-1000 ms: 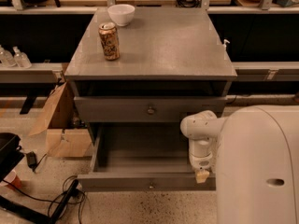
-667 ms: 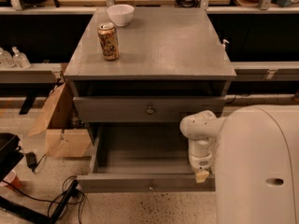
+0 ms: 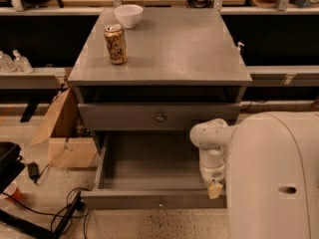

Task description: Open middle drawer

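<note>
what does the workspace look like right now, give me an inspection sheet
surface: grey cabinet top, flat, carries two items
job's things: middle drawer pulled out, nothing seen inside; top drawer pushed in
clutter: drink can upright; white bowl behind it, apart
grippers: pincer pointing down at the open drawer's right front corner
cables: black cables on the floor, left of the drawer
surroundings: cardboard box left of the cabinet
</note>
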